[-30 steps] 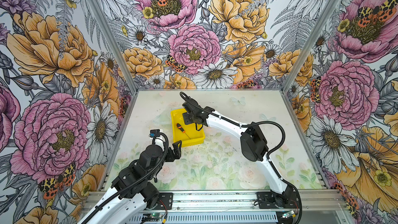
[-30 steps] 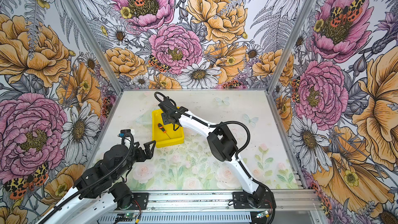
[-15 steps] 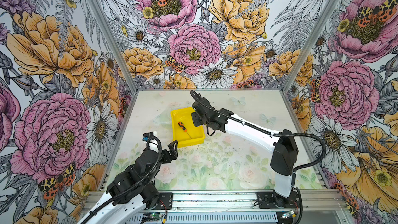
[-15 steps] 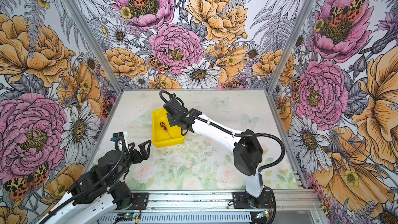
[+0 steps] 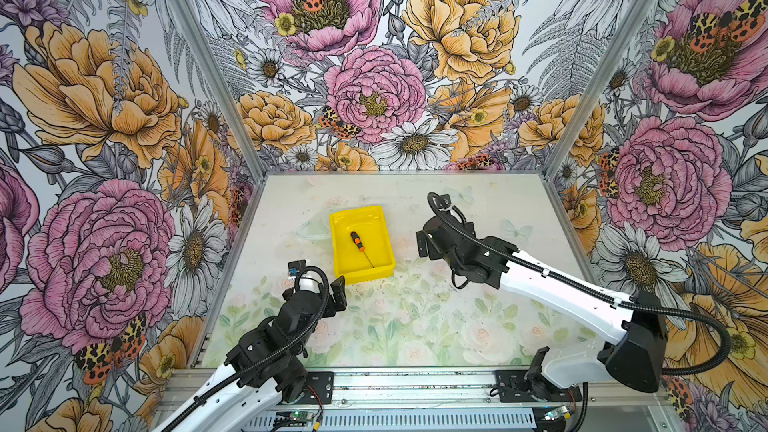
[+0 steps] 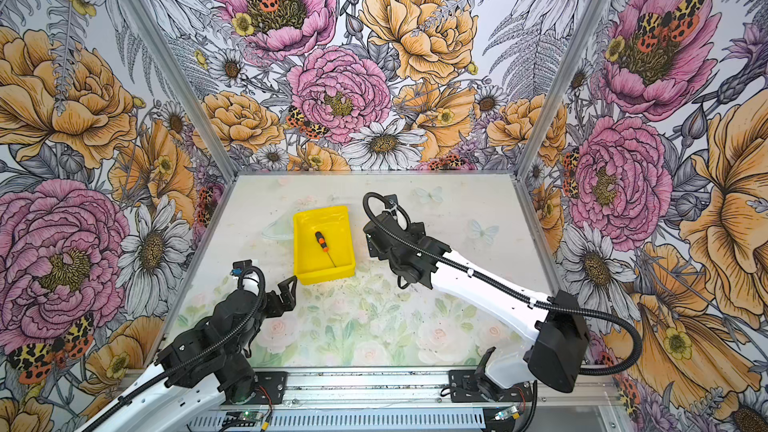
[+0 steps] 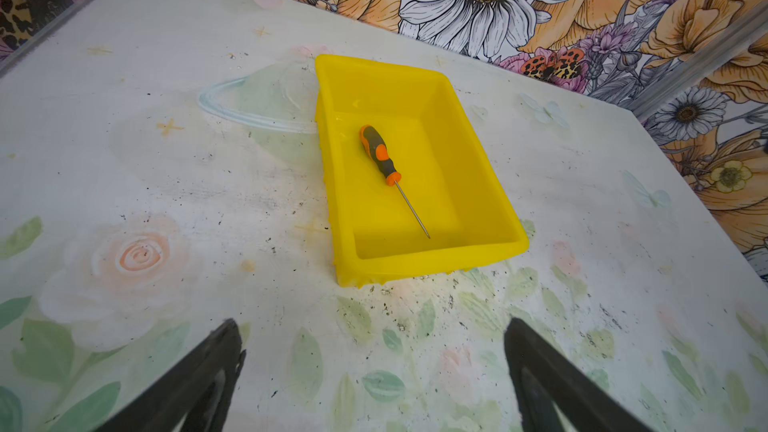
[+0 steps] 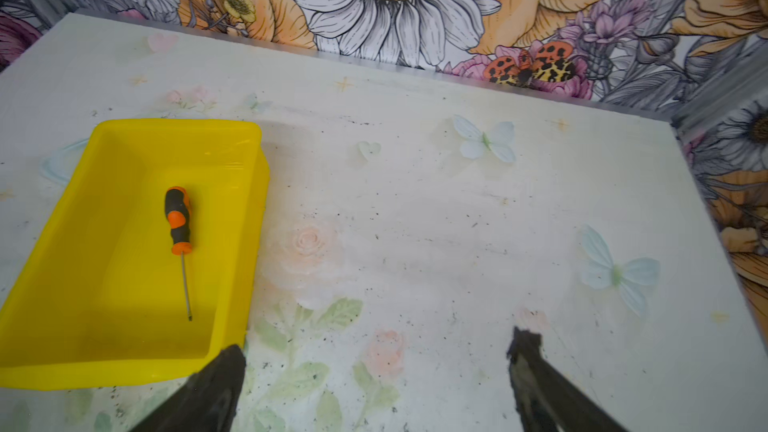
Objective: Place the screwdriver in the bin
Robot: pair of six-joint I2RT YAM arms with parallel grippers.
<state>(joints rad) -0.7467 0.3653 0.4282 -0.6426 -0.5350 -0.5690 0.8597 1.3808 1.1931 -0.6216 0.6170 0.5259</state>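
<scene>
Screwdriver (image 5: 360, 245) lies in bin (image 5: 368, 277) on table (image 5: 415, 317).

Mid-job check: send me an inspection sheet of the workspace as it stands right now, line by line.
Surface: floral-print table, dark specks by the bin's front.
Job's things: screwdriver lies flat inside the yellow bin, handle toward the back wall.
Clutter: nothing seen.
Pincers: left pincer open, empty, near the bin's front-left corner; right pincer open, empty, to the bin's right.
Cables: black corrugated cables along both arms, clear of the bin.
Surroundings: floral walls on three sides.
</scene>
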